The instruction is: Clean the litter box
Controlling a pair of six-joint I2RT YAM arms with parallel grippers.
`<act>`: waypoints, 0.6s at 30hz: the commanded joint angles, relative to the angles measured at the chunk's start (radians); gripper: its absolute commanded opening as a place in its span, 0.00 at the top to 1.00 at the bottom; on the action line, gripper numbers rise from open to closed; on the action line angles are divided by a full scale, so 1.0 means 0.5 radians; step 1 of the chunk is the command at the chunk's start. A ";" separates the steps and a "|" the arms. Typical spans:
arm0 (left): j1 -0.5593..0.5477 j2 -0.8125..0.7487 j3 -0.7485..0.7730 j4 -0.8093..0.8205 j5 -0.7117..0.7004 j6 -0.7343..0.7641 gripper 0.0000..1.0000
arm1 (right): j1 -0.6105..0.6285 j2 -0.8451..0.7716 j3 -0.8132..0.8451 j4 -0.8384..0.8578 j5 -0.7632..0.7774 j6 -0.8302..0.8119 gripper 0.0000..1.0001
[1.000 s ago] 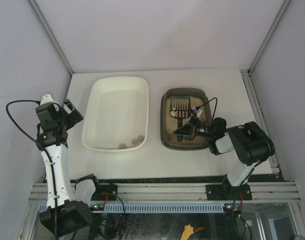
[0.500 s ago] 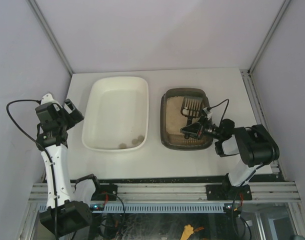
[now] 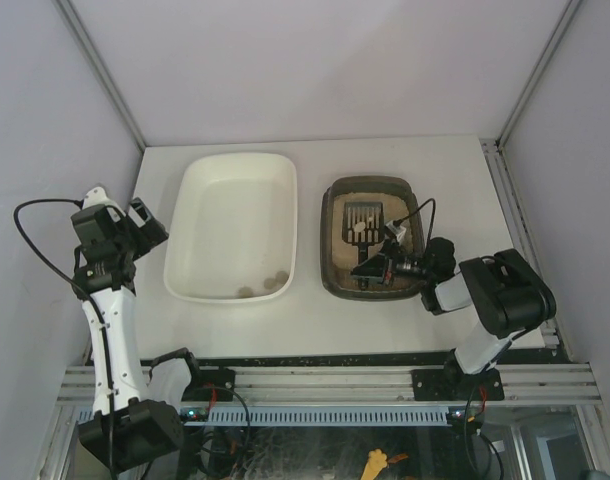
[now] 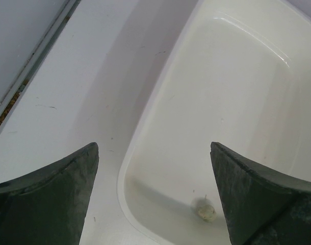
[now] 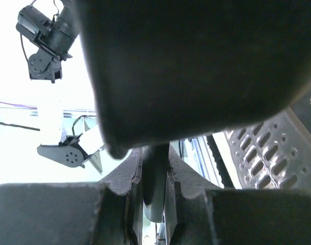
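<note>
top external – right gripper point(image 3: 373, 268) clamps scoop point(image 3: 362, 222) over litter box point(image 3: 328, 240)

One worktop point(image 3: 455, 180); one litter box point(image 3: 328, 245); one cream-white tub point(image 3: 235, 215); one black slotted scoop point(image 3: 363, 213); three small brownish lumps point(image 3: 270, 281) in the tub, as far as the top view shows; two arms, each bearing one tool: left tool point(image 3: 150, 225) and right tool point(image 3: 373, 268)
</note>
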 commanded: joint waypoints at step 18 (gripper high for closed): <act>0.013 0.000 0.038 0.036 -0.008 -0.007 0.03 | 0.122 0.075 0.073 0.388 0.037 0.133 1.00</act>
